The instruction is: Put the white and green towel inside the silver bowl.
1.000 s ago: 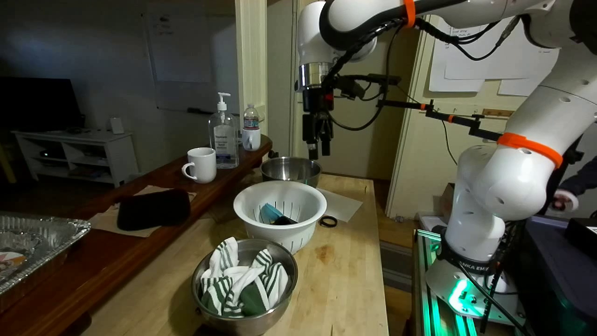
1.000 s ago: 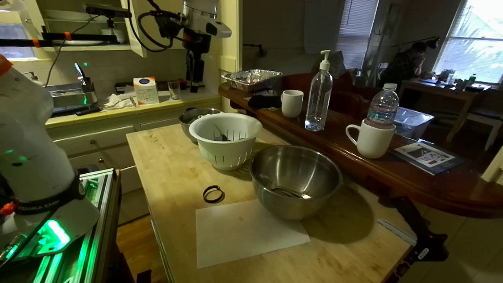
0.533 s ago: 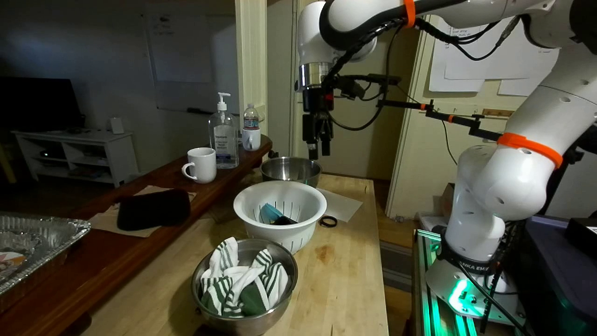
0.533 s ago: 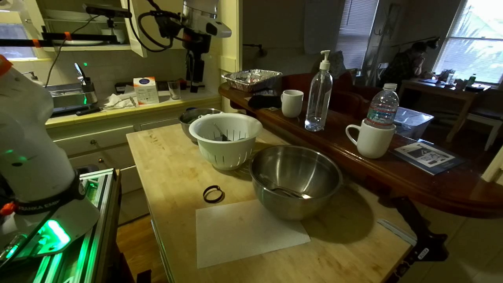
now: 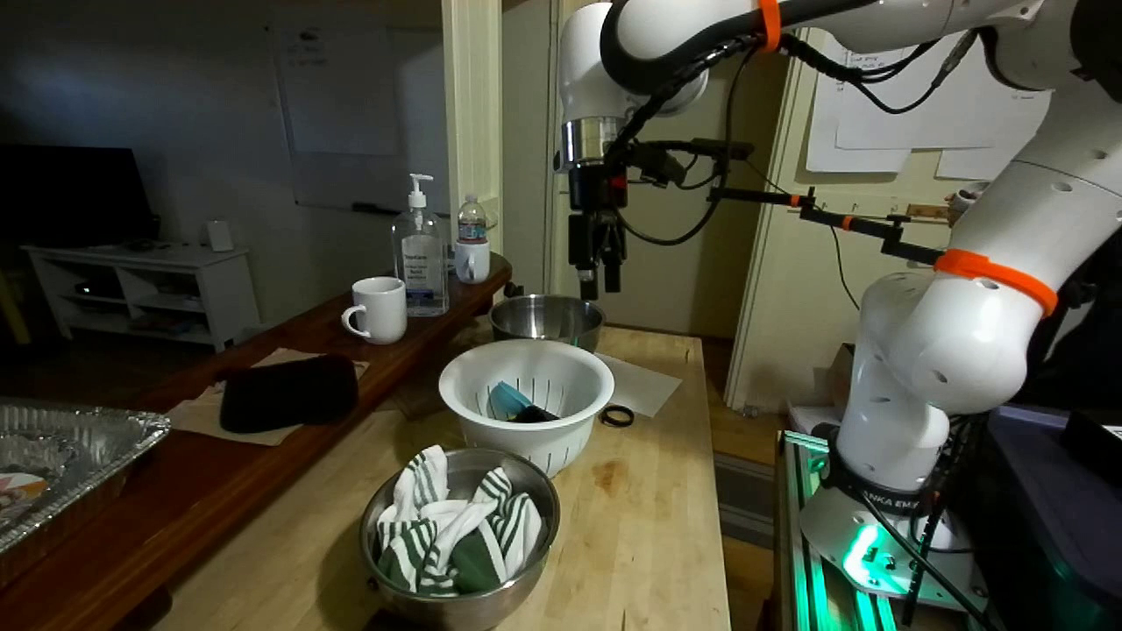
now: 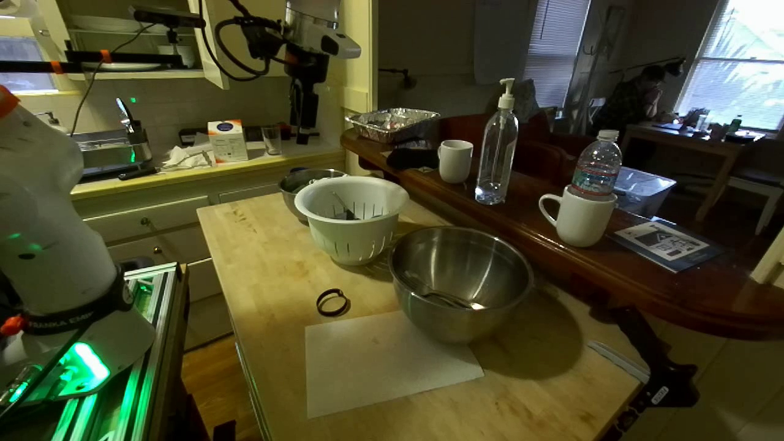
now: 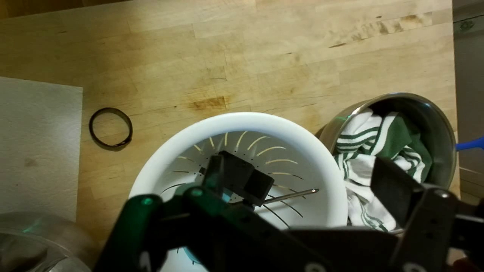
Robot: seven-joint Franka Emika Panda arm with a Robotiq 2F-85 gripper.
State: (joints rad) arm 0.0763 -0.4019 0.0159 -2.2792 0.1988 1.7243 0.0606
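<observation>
The white and green striped towel lies crumpled inside a silver bowl at the near end of the table. In the wrist view the towel and its bowl are at the right, partly behind a finger. A larger silver bowl stands at the opposite end with a metal utensil inside; its edge shows in the wrist view. My gripper is open and empty. It hangs high above the table in both exterior views. The fingers span the colander and towel in the wrist view.
A white colander stands between the bowls, holding a black and blue object and a metal rod. A black ring and a paper sheet lie on the table. A raised wooden ledge with mugs and a pump bottle runs alongside.
The arm, gripper, towel and bowls have not moved. In an exterior view, a person's hand behind the arm at the far right has moved from low down to higher up.
</observation>
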